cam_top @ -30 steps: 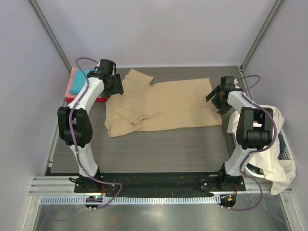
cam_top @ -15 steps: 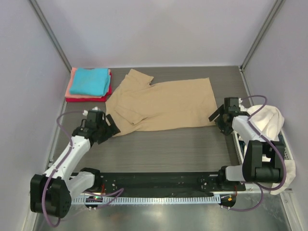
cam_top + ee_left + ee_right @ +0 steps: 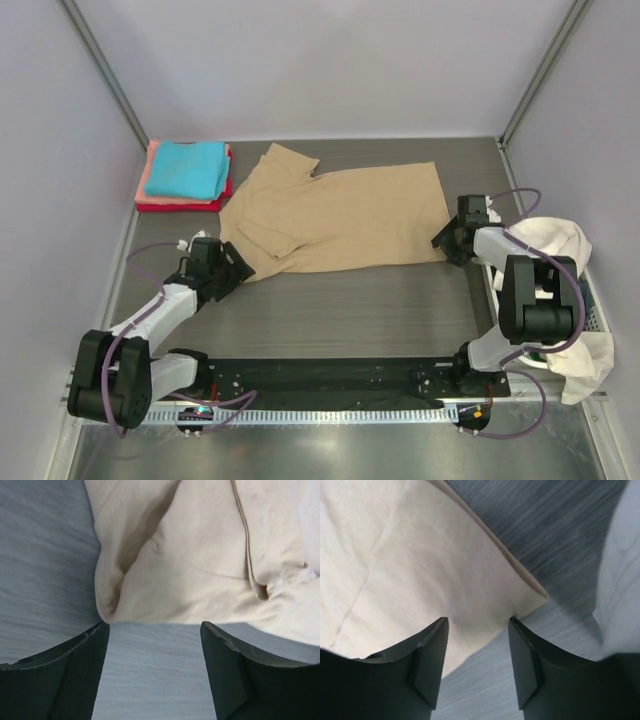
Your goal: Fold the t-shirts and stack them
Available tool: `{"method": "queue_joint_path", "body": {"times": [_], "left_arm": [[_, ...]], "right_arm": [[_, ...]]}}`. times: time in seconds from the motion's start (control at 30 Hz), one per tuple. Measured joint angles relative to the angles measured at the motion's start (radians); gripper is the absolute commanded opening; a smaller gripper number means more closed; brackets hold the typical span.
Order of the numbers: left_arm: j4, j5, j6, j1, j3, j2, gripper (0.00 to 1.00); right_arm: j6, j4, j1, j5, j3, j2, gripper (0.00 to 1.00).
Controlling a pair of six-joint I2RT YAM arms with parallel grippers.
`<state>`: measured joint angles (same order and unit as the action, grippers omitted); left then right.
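Left gripper [image 3: 226, 272] stands released at the near-left corner of the tan t-shirt [image 3: 350, 215]; right gripper [image 3: 446, 240], also released, straddles its near-right corner on the surface [image 3: 350, 310]

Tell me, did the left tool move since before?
Yes. The left tool moved away from the folded stack, down the view, to the tan t-shirt's near-left corner.

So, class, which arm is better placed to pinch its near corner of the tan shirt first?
Probably right. The right gripper straddles the tan shirt hem; the left gripper is open with its corner just beyond the fingertips.
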<state>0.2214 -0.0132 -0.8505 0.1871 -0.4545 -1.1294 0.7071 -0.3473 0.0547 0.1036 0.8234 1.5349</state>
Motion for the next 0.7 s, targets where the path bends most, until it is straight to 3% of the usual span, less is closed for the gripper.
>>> {"method": "queue_joint_path", "body": {"times": [0.1,0.13,0.23,0.3,0.43,0.57,0.7], "left_arm": [[-0.055,0.032,-0.009,0.0,-0.008,-0.049,0.45],[-0.069,0.043,-0.012,0.0,-0.012,-0.073,0.29],[-0.085,0.074,-0.001,0.0,-0.033,-0.131,0.0],[-0.067,0.093,0.016,0.0,-0.072,-0.161,0.0],[0.021,0.119,0.032,0.0,-0.222,-0.16,0.0],[0.082,0.161,0.043,0.0,-0.336,0.008,0.0],[0.114,0.176,0.046,0.0,-0.341,0.146,0.0]], "right_arm": [[-0.003,0.038,0.006,-0.002,0.009,0.04,0.32],[-0.003,0.047,0.013,-0.002,0.008,0.046,0.24],[-0.001,0.058,0.028,-0.009,0.007,0.055,0.09],[-0.003,0.062,0.031,-0.013,0.007,0.056,0.01],[-0.003,0.043,0.039,-0.04,0.02,0.049,0.01],[-0.002,-0.006,0.04,-0.027,0.03,-0.067,0.01],[-0.002,-0.014,0.054,-0.024,0.014,-0.22,0.01]]}}
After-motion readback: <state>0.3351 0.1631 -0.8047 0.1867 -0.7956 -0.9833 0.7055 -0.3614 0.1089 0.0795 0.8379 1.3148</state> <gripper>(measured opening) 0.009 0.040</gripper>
